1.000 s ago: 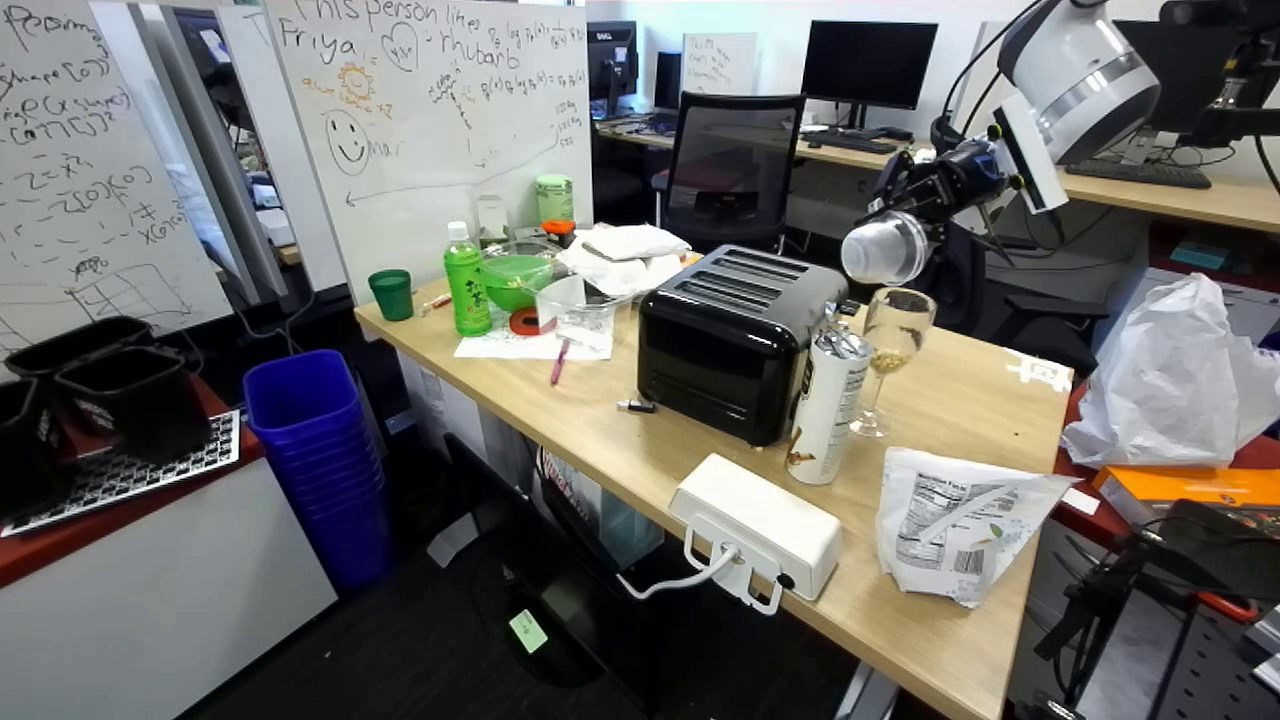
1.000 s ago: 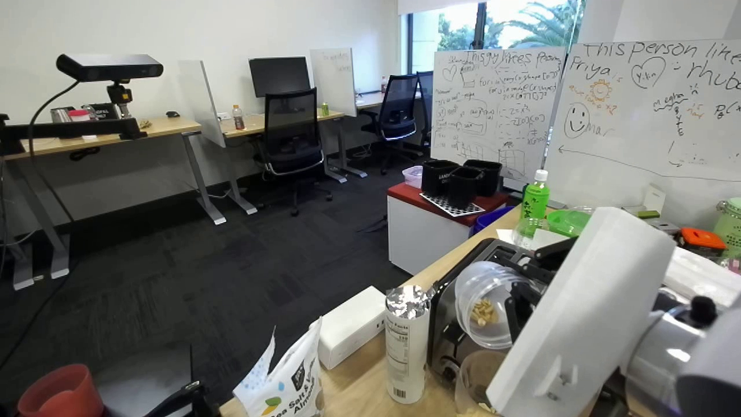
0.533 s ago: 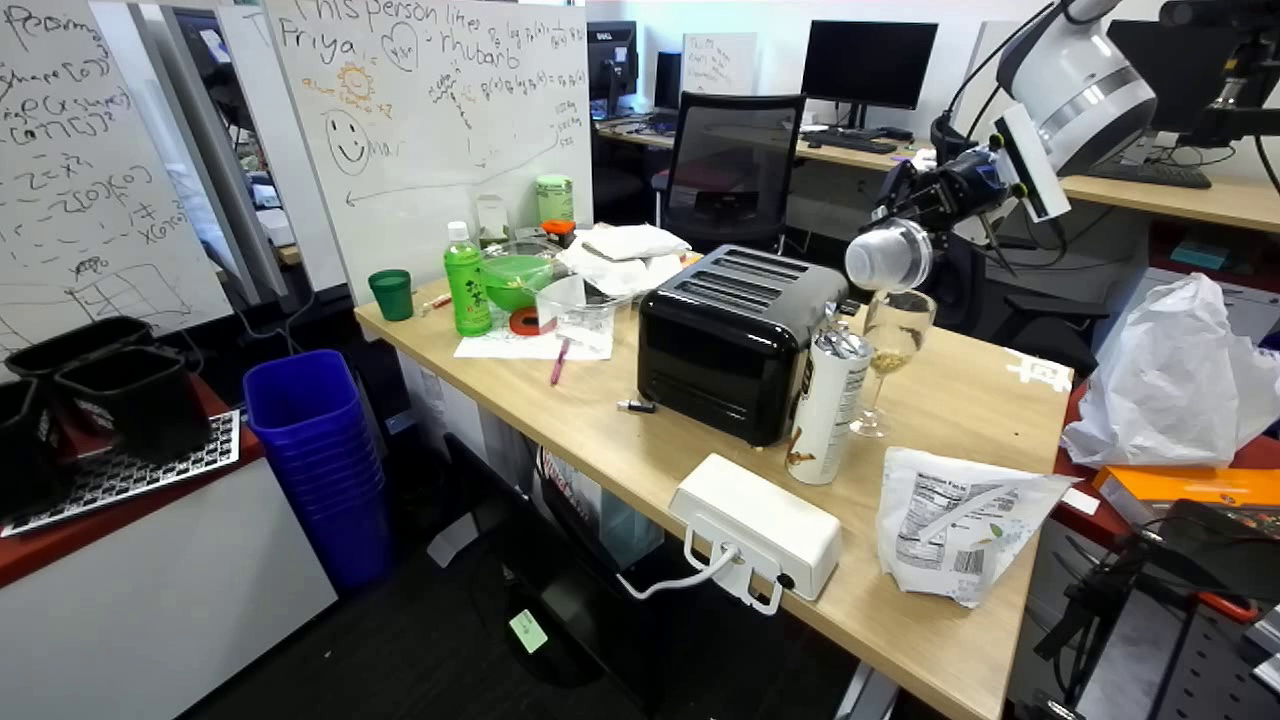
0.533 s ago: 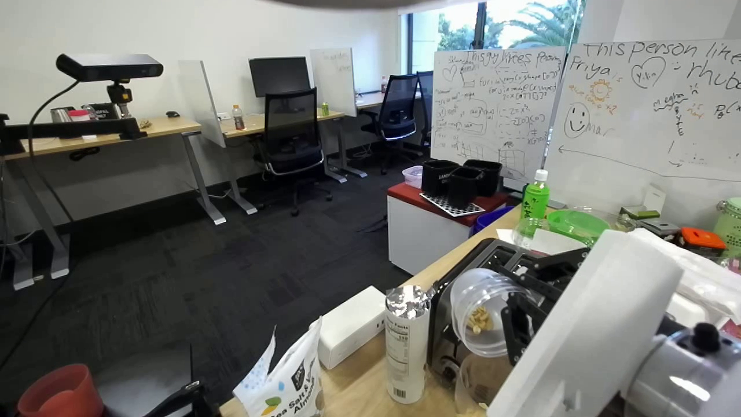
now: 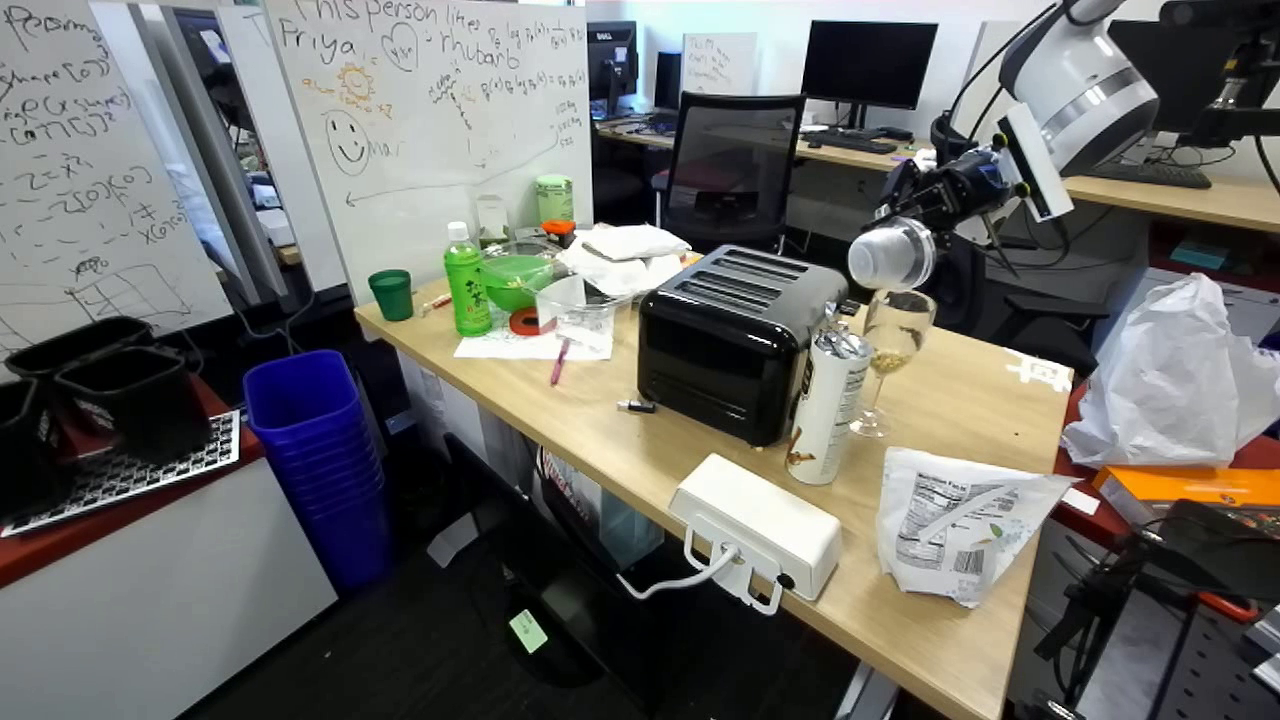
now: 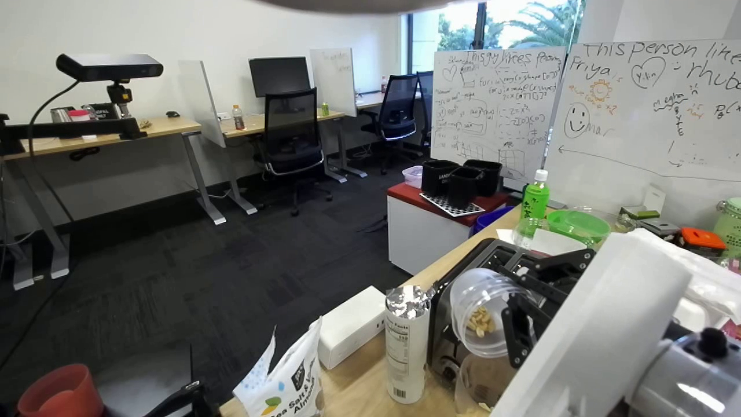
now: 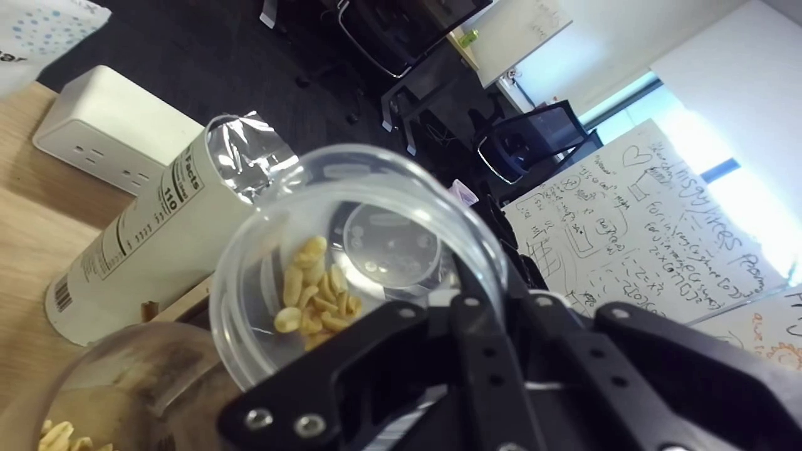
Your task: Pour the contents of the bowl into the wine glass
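Pouring looks part done: nuts (image 5: 887, 361) in the glass (image 5: 893, 335), more left in the tilted bowl (image 7: 369, 250) the hand (image 7: 492, 294) pinches closed on

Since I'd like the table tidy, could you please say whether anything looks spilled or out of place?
Crumpled foil pokes up from the white canister, as if torn open. A tiny pale speck by the black toaster may be a spill. The bowl is tilted, probably for pouring.

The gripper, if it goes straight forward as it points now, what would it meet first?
Besides the bowl in its jaws, the gripper would probably meet nothing close by; depth is unclear.
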